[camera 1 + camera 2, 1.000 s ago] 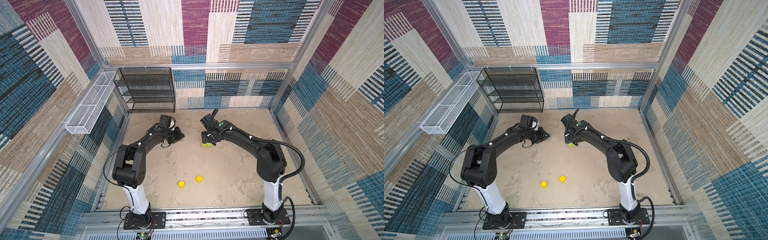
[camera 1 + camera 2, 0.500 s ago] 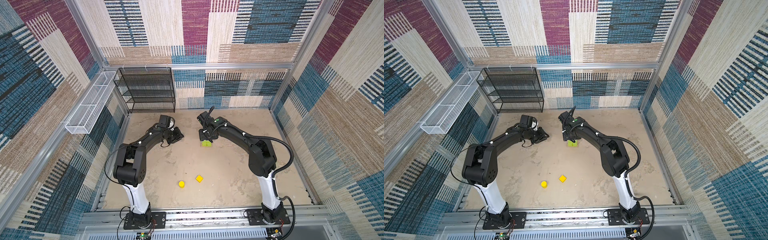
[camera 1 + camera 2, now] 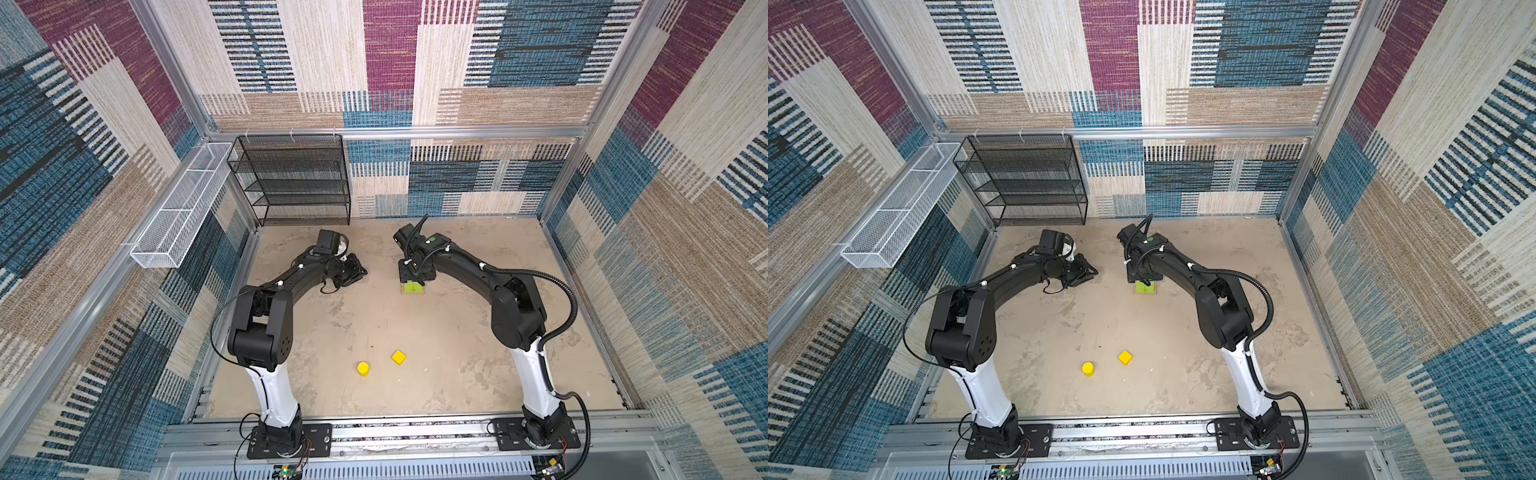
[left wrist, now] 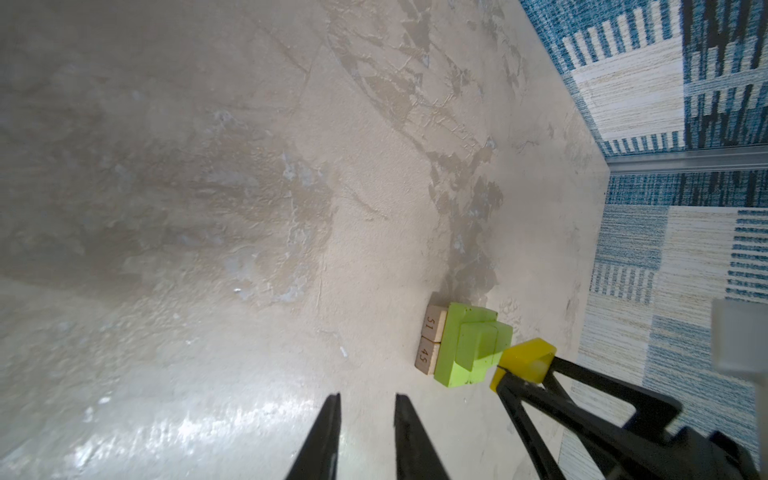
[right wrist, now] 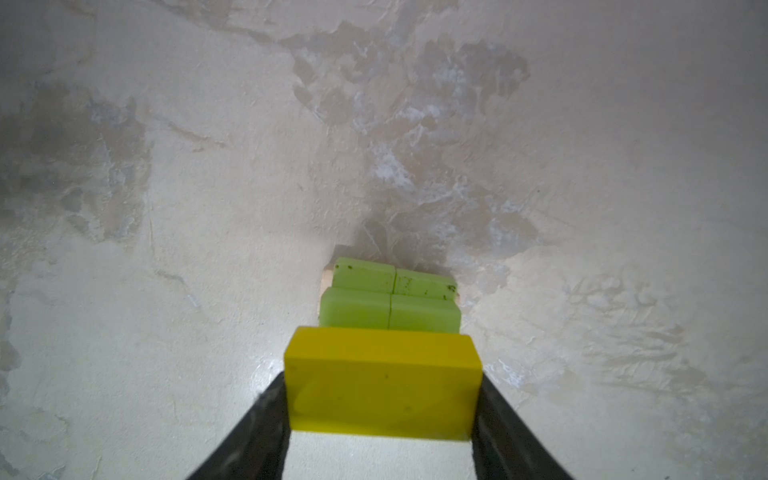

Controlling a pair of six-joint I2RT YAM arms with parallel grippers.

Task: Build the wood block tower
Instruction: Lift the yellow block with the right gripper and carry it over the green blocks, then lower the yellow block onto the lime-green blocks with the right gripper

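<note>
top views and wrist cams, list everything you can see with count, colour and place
tan planks: two, tan, side by side on the table, lowest in the stack
lime-green blocks: four, lime-green, two layers on the planks
yellow bar: one, yellow, gripped close by the stack's top
yellow cube: one, yellow, loose on the near table
yellow cylinder: one, yellow, upright left of the cube
mesh shelf: one, black, back left corner
wire basket: one, white, left wall
table: one, beige
left gripper: black, part open, empty, left of the stack
right gripper: black, shut on the bar
</note>
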